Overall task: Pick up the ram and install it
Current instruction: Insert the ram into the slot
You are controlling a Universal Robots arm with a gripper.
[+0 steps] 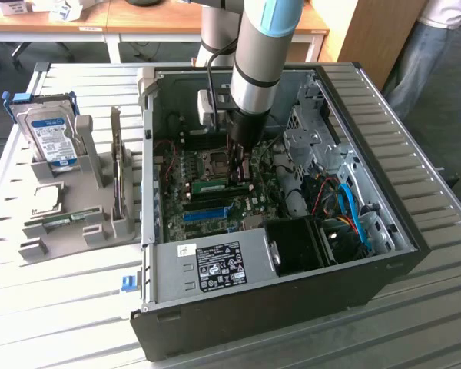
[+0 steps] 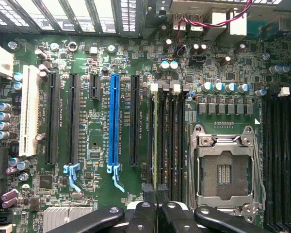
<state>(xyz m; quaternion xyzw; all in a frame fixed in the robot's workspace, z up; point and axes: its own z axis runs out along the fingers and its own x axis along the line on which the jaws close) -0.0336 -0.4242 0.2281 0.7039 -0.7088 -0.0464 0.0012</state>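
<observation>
Clamps claw [image 2: 156, 196] on thin ram [image 2: 155, 141]. Holds it upright, lined along black slot [image 2: 162, 141] beside socket [image 2: 225, 172], so contacts can seat squarely

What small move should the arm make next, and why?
Probably press gently straight down. The gripper is shut on the ram, which stands on edge, lined up along the black memory slots beside the empty processor socket. I cannot tell whether it is fully seated.
</observation>
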